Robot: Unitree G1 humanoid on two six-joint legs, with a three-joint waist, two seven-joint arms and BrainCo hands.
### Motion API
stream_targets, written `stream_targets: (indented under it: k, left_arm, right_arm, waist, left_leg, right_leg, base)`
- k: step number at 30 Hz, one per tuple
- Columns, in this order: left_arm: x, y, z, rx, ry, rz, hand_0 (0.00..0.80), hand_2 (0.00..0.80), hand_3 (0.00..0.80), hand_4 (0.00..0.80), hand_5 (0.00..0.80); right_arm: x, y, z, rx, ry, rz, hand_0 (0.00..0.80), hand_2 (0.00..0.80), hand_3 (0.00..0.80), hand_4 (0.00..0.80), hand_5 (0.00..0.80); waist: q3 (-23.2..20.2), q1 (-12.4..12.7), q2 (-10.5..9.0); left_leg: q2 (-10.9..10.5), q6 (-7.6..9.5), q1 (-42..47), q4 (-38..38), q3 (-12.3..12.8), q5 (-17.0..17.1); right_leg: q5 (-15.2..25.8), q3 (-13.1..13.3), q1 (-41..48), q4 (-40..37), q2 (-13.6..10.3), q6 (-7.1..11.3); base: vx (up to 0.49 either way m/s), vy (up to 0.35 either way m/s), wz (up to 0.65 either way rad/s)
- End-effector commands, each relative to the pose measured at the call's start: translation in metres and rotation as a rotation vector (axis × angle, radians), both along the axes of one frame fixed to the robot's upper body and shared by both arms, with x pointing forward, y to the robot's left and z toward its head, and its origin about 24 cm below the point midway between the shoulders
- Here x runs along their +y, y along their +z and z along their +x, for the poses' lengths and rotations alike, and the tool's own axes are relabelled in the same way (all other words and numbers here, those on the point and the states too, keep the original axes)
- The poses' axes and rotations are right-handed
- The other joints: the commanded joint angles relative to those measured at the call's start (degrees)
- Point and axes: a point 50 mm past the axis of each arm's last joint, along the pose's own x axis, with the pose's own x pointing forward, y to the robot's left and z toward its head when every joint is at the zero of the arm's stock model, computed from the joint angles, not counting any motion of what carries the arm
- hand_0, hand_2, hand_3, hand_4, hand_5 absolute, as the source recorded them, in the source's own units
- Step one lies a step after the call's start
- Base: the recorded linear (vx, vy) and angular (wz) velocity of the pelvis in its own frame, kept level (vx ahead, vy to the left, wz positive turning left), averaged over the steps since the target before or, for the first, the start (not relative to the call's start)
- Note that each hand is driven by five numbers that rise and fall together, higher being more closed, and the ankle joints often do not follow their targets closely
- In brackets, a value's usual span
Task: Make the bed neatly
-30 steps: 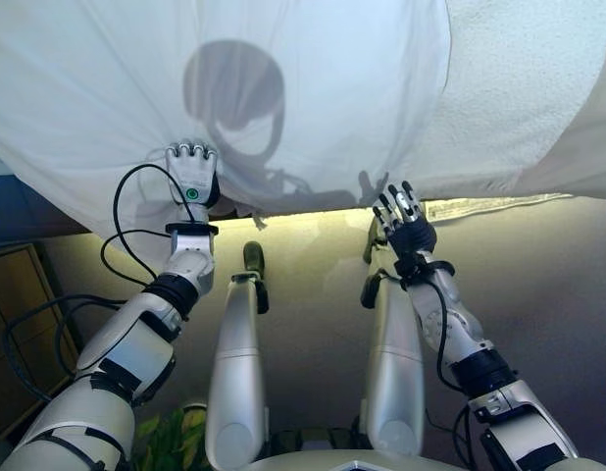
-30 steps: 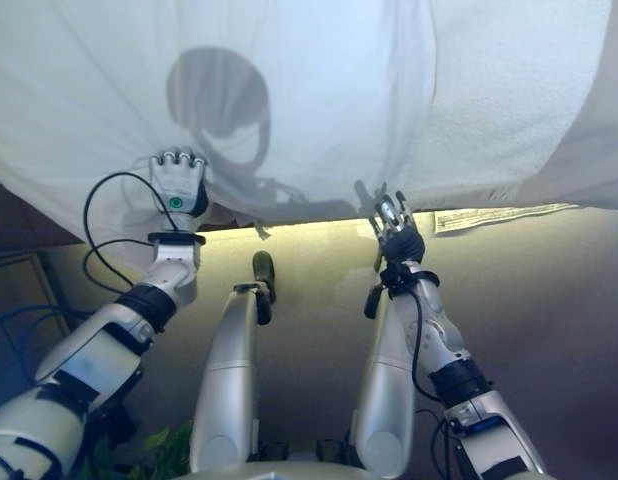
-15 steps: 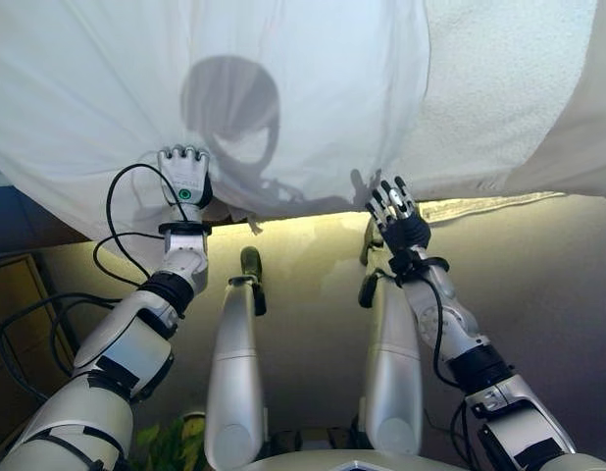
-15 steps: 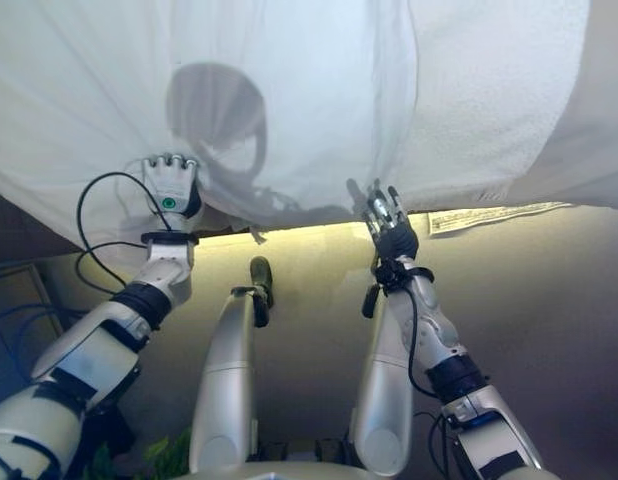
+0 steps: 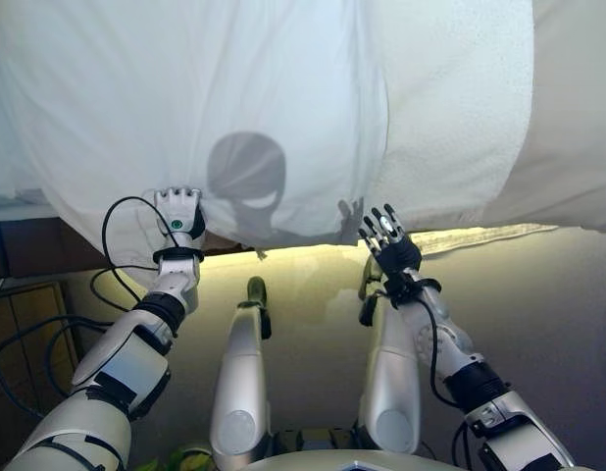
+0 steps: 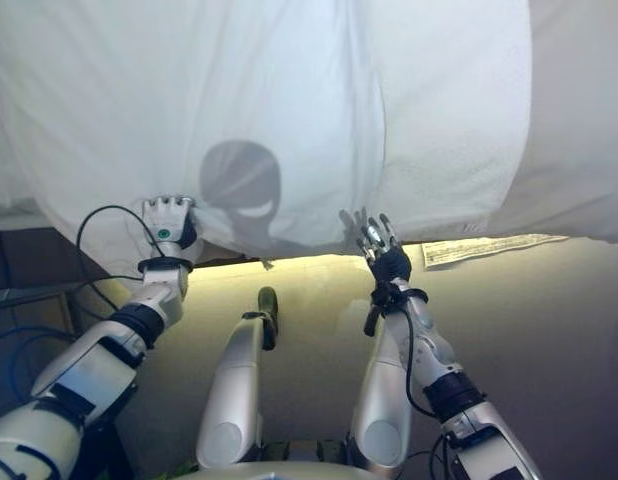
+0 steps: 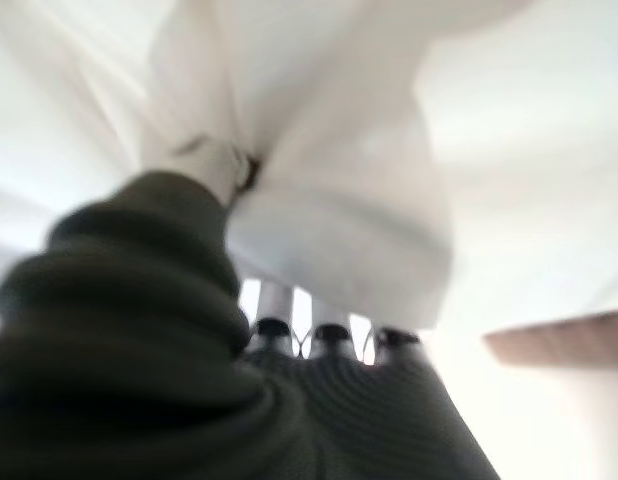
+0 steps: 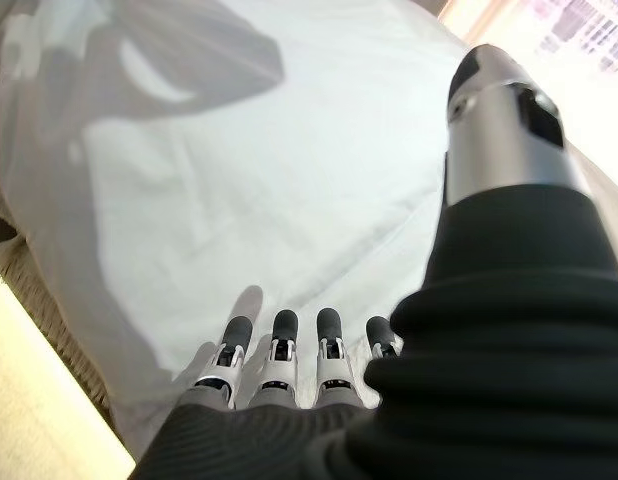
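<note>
Here, in the left eye view, a thin white sheet (image 5: pixel 185 108) lies over the bed, its lower edge hanging off the near side. To the right of it a thicker, textured white blanket (image 5: pixel 460 108) lies bare on the mattress (image 5: pixel 568 147), the sheet's right edge running up the bed as a fold between the two. The left hand (image 5: pixel 180 211) sits at the sheet's hanging hem, fingers curled into the cloth. The right hand (image 5: pixel 386 235) is raised just below the hem, near where sheet and blanket meet, with fingers spread.

The right eye view gives the same layout: the left hand (image 6: pixel 167 218) bunched in the hem, the right hand (image 6: pixel 377 240) splayed and holding nothing. A printed label (image 6: pixel 484 248) shows under the mattress edge.

The left wrist view shows white cloth (image 7: pixel 319 210) gathered in a wad against the curled fingers (image 7: pixel 274 305), so this hand grips the sheet.

The right wrist view shows straight fingers (image 8: pixel 279 350) pointing at the sheet (image 8: pixel 239 190), apparently not touching it.

As a judgement, the job is about midway: the sheet covers only the left part of the bed and is creased, so spreading it rightward and smoothing the hem remain.
</note>
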Motion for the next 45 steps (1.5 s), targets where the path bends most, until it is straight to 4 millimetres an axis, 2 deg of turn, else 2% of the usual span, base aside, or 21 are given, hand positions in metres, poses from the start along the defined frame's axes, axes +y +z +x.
stream_targets:
  k: [1,5,8,12,14,15,19,26,33,41,45]
  left_arm:
    - [0.039,-0.004,-0.014,-0.040,0.163,-0.109,0.000,0.000,0.000,0.000,0.000]
    - [0.027,-0.008,-0.014,-0.061,0.128,-0.129,0.000,0.000,0.000,0.000,0.000]
    - [0.013,-0.019,-0.017,-0.056,0.115,-0.133,0.000,0.000,0.000,0.000,0.000]
    - [-0.008,-0.031,-0.017,-0.037,0.094,-0.178,0.000,0.000,0.000,0.000,0.000]
    - [-0.014,-0.032,-0.017,-0.043,0.081,-0.189,0.000,0.000,0.000,0.000,0.000]
    - [-0.018,-0.034,-0.017,-0.046,0.078,-0.197,0.000,0.000,0.000,0.000,0.000]
    - [-0.027,-0.036,-0.018,-0.083,0.074,-0.225,0.000,0.000,0.000,0.000,0.000]
    - [-0.039,-0.025,-0.013,-0.192,0.066,-0.294,0.000,0.000,0.000,0.000,0.000]
    - [-0.051,-0.013,-0.003,-0.216,0.064,-0.323,0.000,0.000,0.000,0.000,0.000]
    - [-0.049,-0.003,0.001,-0.254,0.081,-0.335,0.000,0.000,0.000,0.000,0.000]
    - [-0.040,0.003,0.003,-0.291,0.147,-0.355,0.000,0.000,0.000,0.000,0.000]
  right_arm:
    - [-0.007,0.015,-0.002,-0.100,-0.038,0.015,0.000,0.000,0.000,0.000,0.000]
    - [-0.004,0.021,-0.002,-0.113,-0.042,0.016,0.000,0.000,0.000,0.000,0.000]
    - [0.006,0.023,0.000,-0.112,-0.052,0.010,0.000,0.000,0.000,0.000,0.000]
    - [0.016,0.024,0.011,-0.103,-0.076,-0.023,0.000,0.000,0.000,0.000,0.000]
    - [0.018,0.025,0.014,-0.099,-0.076,-0.034,0.000,0.000,0.000,0.000,0.000]
    - [0.019,0.024,0.015,-0.096,-0.076,-0.040,0.000,0.000,0.000,0.000,0.000]
    - [0.019,0.023,0.018,-0.096,-0.082,-0.067,0.000,0.000,0.000,0.000,0.000]
    - [0.021,0.026,0.022,-0.106,-0.094,-0.103,0.000,0.000,0.000,0.000,0.000]
    - [0.028,0.034,0.028,-0.124,-0.109,-0.120,0.000,0.000,0.000,0.000,0.000]
    - [0.027,0.042,0.034,-0.169,-0.070,-0.145,0.000,0.000,0.000,0.000,0.000]
    - [0.026,0.047,0.037,-0.180,-0.043,-0.160,0.000,0.000,0.000,0.000,0.000]
  waist:
    - [0.26,2.45,2.72]
    - [0.26,2.63,2.75]
    - [0.26,2.38,2.83]
    - [0.26,2.11,4.15]
    - [0.26,1.99,4.57]
    - [0.25,2.23,5.00]
    - [0.25,1.93,6.13]
    - [0.25,1.37,7.64]
    - [0.26,0.98,7.26]
    - [0.26,0.04,6.85]
    - [0.26,-0.65,7.02]
  left_leg:
    - [-1.05,1.76,-4.41,-7.04,-2.03,12.42]
    - [-1.40,1.78,-6.06,-7.76,-2.45,12.76]
    - [-1.77,1.97,-6.46,-7.64,-2.38,12.68]
    - [-2.30,1.78,-6.06,-7.50,-1.53,12.63]
    - [-2.32,1.66,-5.96,-7.28,-1.18,12.52]
    - [-1.85,1.37,-5.16,-6.67,-1.19,10.74]
    - [-2.09,1.18,-5.39,-6.34,-0.64,10.88]
    - [-2.78,0.74,-7.24,-5.23,0.19,10.95]
    - [-2.81,0.72,-13.69,-1.56,0.31,10.79]
    - [-1.43,0.68,-21.20,3.24,1.12,11.15]
    - [-0.54,0.47,-24.00,4.94,1.56,11.67]
  right_leg:
    - [8.06,0.20,-2.23,-0.80,-3.12,7.35]
    - [8.45,0.18,-3.76,-1.82,-2.79,7.43]
    - [8.57,0.16,-4.18,-2.32,-2.80,7.23]
    - [8.63,0.40,-4.53,-2.09,-4.25,7.27]
    - [8.61,0.70,-4.67,-1.93,-4.65,7.30]
    - [6.86,1.14,-4.27,-0.82,-4.38,7.76]
    - [6.61,2.02,-4.91,-0.08,-5.00,7.64]
    - [6.51,3.88,-7.06,0.73,-5.40,7.52]
    - [7.91,5.70,-13.06,2.11,-4.44,7.59]
    - [9.01,7.43,-19.92,5.02,-3.60,7.59]
    - [9.07,8.55,-22.85,6.35,-2.96,7.45]
  base:
    - [-0.040,0.024,0.12]
    - [-0.042,0.014,0.10]
    - [0.016,0.052,0.02]
    - [0.036,0.121,0.07]
    - [0.061,0.085,0.03]
    - [0.097,0.055,-0.02]
    - [0.039,0.101,0.02]
    - [0.012,0.079,-0.02]
    - [-0.001,0.027,0.03]
    - [-0.003,0.027,-0.05]
    - [-0.016,0.047,-0.07]
